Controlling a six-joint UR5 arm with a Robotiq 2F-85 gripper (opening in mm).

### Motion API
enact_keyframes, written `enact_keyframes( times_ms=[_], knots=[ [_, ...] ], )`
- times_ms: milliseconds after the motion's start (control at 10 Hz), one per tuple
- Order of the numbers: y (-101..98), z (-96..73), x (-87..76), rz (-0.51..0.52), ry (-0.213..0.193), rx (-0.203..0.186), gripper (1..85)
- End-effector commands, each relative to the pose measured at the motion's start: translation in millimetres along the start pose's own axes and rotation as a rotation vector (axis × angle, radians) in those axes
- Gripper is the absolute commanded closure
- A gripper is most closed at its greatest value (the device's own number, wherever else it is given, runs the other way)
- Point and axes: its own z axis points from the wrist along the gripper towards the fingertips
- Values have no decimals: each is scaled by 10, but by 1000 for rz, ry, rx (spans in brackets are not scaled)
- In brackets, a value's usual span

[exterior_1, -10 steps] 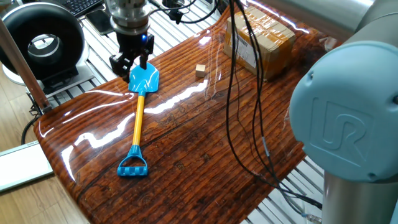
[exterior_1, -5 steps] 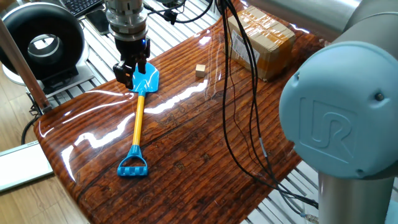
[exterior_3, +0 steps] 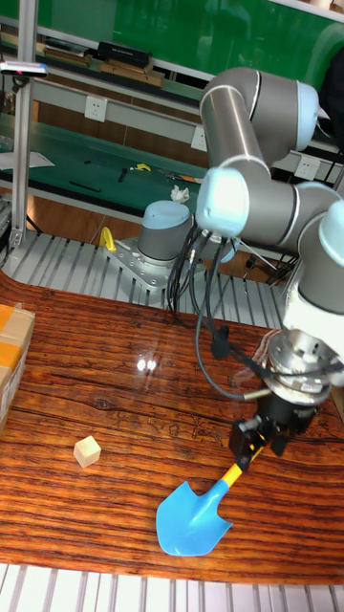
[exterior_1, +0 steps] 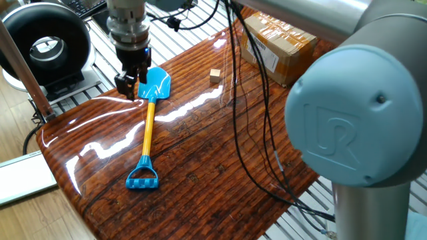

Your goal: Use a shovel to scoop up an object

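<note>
The shovel lies flat on the wooden table, its blue blade toward the back, the yellow shaft running forward to the blue D-handle. In the tall fixed view the blade lies near the bottom, and the shaft disappears behind the gripper. My gripper points down just left of the blade's edge, fingers apart with nothing between them. In the tall view the gripper hangs low over the shaft. The object, a small tan cube, sits right of the blade, apart from it.
A taped cardboard box stands at the table's back right. Black cables hang from the arm across the table's middle. A black round device sits off the table's left edge.
The gripper has shifted left, from over the blade's top-left corner to beside its left edge. Shovel and cube have not moved.
</note>
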Motion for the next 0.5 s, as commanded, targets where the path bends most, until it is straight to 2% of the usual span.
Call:
enact_keyframes(
  times_ms=[0, 100, 200, 400],
  knots=[
    [-9, 162, -155, -10, -33, 3, 230],
    [-34, 163, -104, -3, -13, 12, 230],
    [-7, 164, -32, -4, 15, 2, 230],
    [72, 162, -12, -19, 22, -29, 227]
  ],
)
